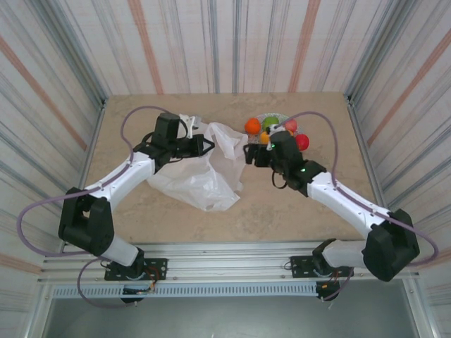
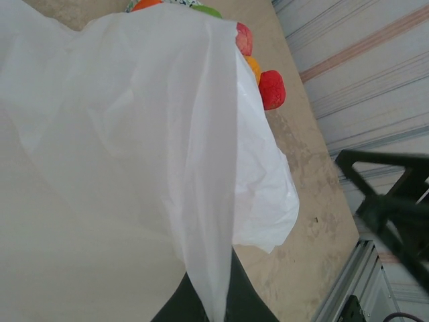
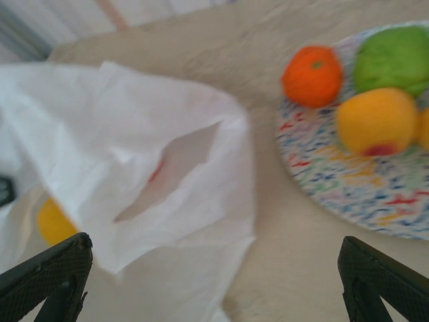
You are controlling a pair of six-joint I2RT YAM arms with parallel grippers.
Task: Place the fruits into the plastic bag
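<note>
The white plastic bag lies crumpled at mid table. My left gripper is shut on its film, which runs down between the jaws in the left wrist view. My right gripper hovers open between the bag and the plate, holding nothing. The speckled plate carries an orange fruit, a green one and a yellow-orange one. A yellow fruit shows through the bag's film. A red fruit and a pink fruit sit at the plate's right side.
The beige table is bare in front of the bag and plate. Striped walls close in on the left, right and back. A metal rail runs along the near edge, by the arm bases.
</note>
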